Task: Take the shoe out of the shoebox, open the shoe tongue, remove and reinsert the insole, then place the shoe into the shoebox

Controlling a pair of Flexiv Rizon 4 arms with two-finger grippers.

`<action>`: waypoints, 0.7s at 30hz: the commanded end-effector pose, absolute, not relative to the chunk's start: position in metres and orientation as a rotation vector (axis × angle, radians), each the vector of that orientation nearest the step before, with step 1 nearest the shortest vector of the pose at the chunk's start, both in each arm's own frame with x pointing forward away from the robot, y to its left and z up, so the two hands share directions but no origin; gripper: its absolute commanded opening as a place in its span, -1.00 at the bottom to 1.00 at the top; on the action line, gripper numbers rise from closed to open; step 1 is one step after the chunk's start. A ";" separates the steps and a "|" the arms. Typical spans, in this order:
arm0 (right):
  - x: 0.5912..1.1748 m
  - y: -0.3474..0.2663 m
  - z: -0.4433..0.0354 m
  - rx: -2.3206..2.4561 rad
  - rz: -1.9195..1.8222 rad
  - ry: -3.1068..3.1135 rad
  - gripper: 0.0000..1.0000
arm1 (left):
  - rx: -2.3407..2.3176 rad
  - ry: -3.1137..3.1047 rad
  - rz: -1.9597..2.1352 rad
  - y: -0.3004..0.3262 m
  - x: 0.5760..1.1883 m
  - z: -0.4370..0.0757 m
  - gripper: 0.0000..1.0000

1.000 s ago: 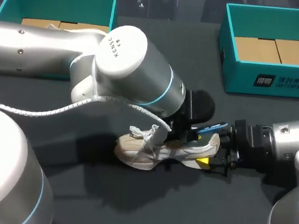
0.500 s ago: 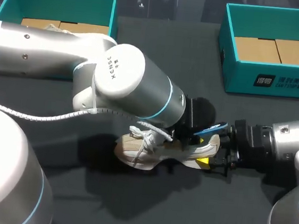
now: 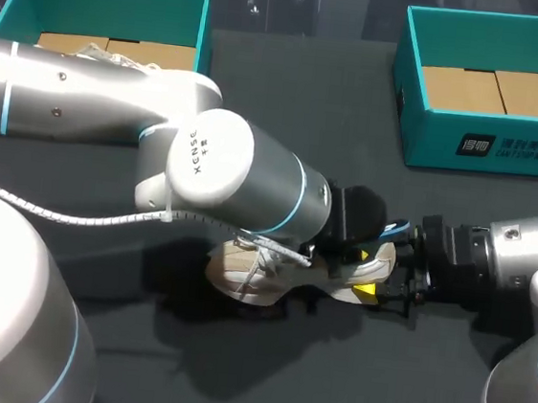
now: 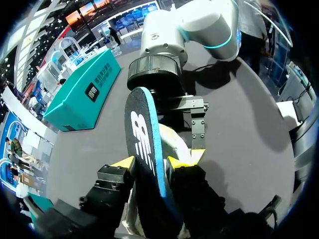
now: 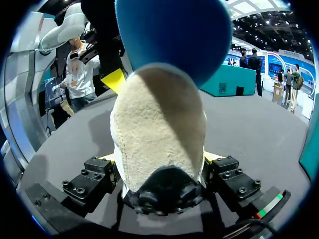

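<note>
My left arm hangs right over the shoe, so from above only its cream toe, laces and heel peek out. The shoe sits on the table, fuzzy beige heel clamped in my right gripper. The black-and-blue insole sticks up out of the shoe, pinched by my left gripper.

white print on shoebox front, seemingly a logo on insole.

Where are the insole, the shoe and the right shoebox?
insole [image 4: 144, 144], left wrist view, on its dark printed face.
shoe [image 5: 159, 134], right wrist view, on its fuzzy heel.
right shoebox [image 3: 430, 137], head view, on its teal front wall.
</note>
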State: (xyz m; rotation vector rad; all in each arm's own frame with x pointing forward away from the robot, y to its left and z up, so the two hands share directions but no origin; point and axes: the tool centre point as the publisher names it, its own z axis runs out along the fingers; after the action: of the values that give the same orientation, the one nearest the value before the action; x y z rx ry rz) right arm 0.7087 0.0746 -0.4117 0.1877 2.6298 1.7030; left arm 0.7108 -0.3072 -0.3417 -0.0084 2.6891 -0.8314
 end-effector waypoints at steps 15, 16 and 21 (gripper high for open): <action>0.708 0.076 -0.412 0.190 1.696 2.634 -1.00 | -0.061 2.822 -0.967 -0.321 0.710 -0.297 -1.00; 0.708 0.076 -0.412 0.190 1.696 2.634 -1.00 | -0.059 2.836 -0.984 -0.324 0.709 -0.290 -1.00; 0.708 0.076 -0.412 0.190 1.696 2.634 -1.00 | -0.050 2.874 -1.072 -0.332 0.694 -0.254 -1.00</action>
State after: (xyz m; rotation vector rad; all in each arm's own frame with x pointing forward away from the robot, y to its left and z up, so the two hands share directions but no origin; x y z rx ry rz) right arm 0.7087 0.0746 -0.4117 0.1876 2.6297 1.7031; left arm 0.6972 -0.3407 -0.2714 -0.0764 2.8290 -1.0648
